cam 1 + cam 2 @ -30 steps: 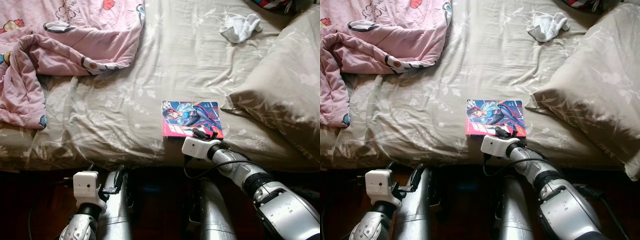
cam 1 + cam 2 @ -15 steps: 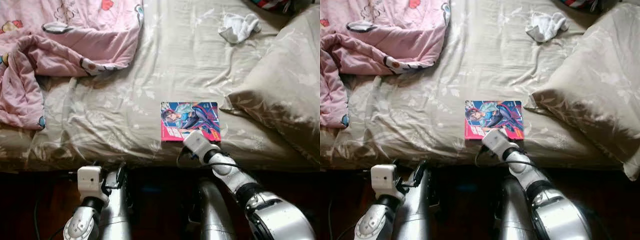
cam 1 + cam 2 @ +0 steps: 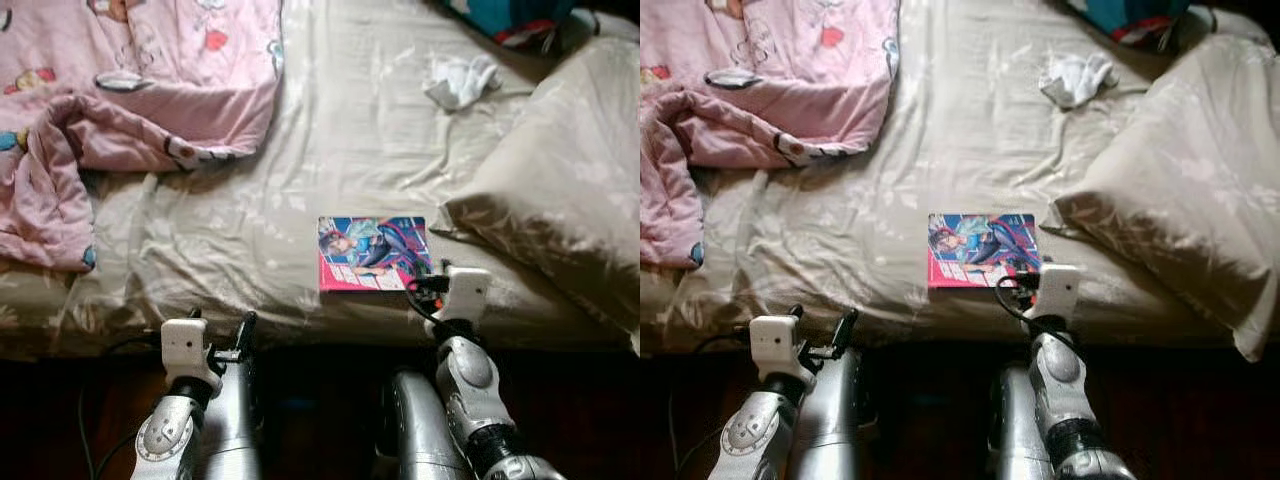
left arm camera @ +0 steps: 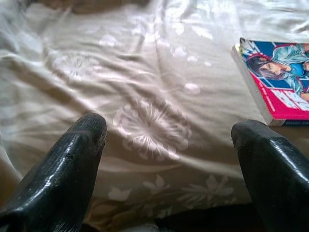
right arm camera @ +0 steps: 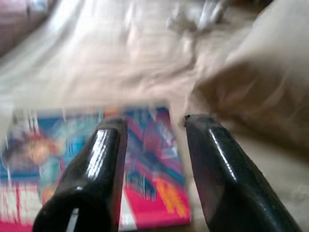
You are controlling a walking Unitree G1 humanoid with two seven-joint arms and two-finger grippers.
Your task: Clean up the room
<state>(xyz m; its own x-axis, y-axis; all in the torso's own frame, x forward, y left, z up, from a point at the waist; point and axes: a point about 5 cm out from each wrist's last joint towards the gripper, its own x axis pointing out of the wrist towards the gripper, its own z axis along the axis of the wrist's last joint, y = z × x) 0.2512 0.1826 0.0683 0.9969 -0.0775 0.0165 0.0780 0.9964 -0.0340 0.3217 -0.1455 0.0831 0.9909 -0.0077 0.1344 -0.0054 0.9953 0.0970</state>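
Observation:
A colourful comic book (image 3: 372, 253) lies flat on the beige bed sheet (image 3: 350, 140), near the bed's front edge. My right gripper (image 3: 428, 283) is at the book's near right corner. In the right wrist view its two black fingers (image 5: 108, 145) stand apart over the book's (image 5: 145, 169) right part, with nothing between them. My left gripper (image 3: 236, 345) is low at the bed's front edge, left of the book. It (image 4: 169, 130) is wide open over bare sheet, and the book (image 4: 280, 82) lies off to one side.
A crumpled pink blanket (image 3: 120, 100) covers the bed's back left. A large beige pillow (image 3: 560, 190) lies on the right, close to the book. A white cloth (image 3: 460, 80) sits at the back, with a teal and red item (image 3: 500, 15) behind it. Dark floor (image 3: 320, 400) lies below the bed edge.
My right wrist has swung from the book's front edge to its near right corner, its fingers now pointing up the bed. The left arm has shifted slightly. The camera has shifted a little.

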